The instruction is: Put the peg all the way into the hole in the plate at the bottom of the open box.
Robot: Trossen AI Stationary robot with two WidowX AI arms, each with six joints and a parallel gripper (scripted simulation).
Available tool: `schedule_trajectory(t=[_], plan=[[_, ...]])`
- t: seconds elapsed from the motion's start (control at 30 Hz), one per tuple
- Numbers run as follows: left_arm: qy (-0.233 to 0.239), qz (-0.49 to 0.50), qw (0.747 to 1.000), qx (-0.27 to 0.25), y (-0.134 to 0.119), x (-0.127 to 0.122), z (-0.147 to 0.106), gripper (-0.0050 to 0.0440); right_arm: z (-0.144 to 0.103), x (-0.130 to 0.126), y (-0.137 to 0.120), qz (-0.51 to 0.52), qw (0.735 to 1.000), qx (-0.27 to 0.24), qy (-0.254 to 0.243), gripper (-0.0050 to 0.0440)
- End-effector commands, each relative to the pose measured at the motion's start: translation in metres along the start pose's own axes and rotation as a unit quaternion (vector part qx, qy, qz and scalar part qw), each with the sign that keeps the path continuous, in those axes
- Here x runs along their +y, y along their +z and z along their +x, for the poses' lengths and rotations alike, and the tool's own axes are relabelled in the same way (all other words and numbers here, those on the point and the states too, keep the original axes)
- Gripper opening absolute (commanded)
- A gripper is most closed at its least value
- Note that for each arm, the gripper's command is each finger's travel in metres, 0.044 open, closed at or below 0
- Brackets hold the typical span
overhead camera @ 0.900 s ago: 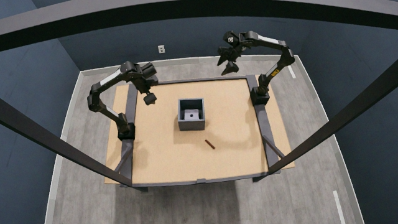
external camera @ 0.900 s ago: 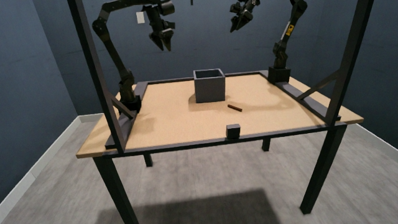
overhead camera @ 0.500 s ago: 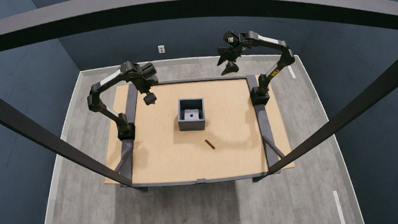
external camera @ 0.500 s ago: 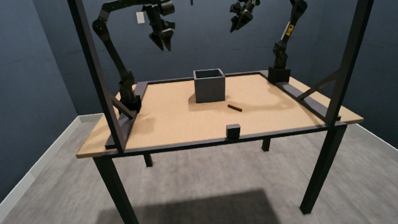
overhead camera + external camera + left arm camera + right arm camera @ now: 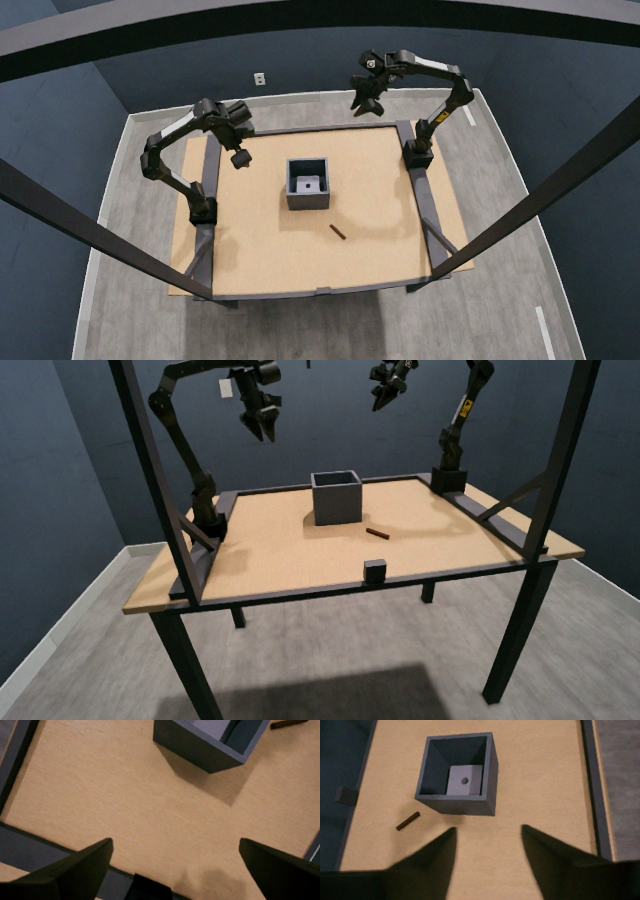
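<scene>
The dark brown peg [image 5: 337,231] lies flat on the tan table top, in front of the open grey box [image 5: 308,183]; it also shows in the exterior view [image 5: 377,533] and in the right wrist view [image 5: 408,821]. A light plate with a round hole [image 5: 465,781] sits on the box floor. My left gripper [image 5: 241,159] hangs open and empty high above the table, to one side of the box [image 5: 209,744]. My right gripper [image 5: 367,107] is high above the table's far edge, its fingers apart with nothing between them.
A dark frame rail runs around the table top, with a small dark block [image 5: 375,570] at the middle of the front edge. Slanted black posts of the cell frame [image 5: 540,195] cross the top and exterior views. Each arm's base stands on a side rail.
</scene>
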State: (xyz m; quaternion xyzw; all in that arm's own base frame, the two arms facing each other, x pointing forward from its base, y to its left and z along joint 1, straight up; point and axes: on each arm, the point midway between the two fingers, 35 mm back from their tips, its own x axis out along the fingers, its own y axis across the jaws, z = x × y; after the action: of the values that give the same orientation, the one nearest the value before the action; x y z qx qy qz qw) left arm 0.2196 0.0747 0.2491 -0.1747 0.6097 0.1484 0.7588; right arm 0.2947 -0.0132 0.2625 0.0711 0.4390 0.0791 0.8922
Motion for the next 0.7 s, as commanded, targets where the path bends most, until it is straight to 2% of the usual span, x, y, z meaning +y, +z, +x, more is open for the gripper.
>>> schedule_trajectory(t=[0.0,0.37,0.4,0.67], plan=[[-0.001,0.001,1.000,-0.008,0.001,0.000,-0.004,0.0440,-0.005,0.001,0.003,-0.003,1.000,-0.009,-0.001,0.0125],[-0.001,0.001,1.000,-0.008,0.001,0.000,-0.004,0.0440,-0.005,0.001,0.003,-0.003,1.000,-0.009,-0.001,0.0125],[-0.003,0.006,1.000,-0.011,-0.001,-0.002,-0.002,0.0440,-0.003,0.003,0.009,-0.014,1.000,-0.007,0.000,0.0125],[-0.008,0.032,0.997,-0.073,0.016,-0.010,0.006,0.0440,0.022,0.013,0.022,-0.098,0.995,0.035,-0.001,0.0125]])
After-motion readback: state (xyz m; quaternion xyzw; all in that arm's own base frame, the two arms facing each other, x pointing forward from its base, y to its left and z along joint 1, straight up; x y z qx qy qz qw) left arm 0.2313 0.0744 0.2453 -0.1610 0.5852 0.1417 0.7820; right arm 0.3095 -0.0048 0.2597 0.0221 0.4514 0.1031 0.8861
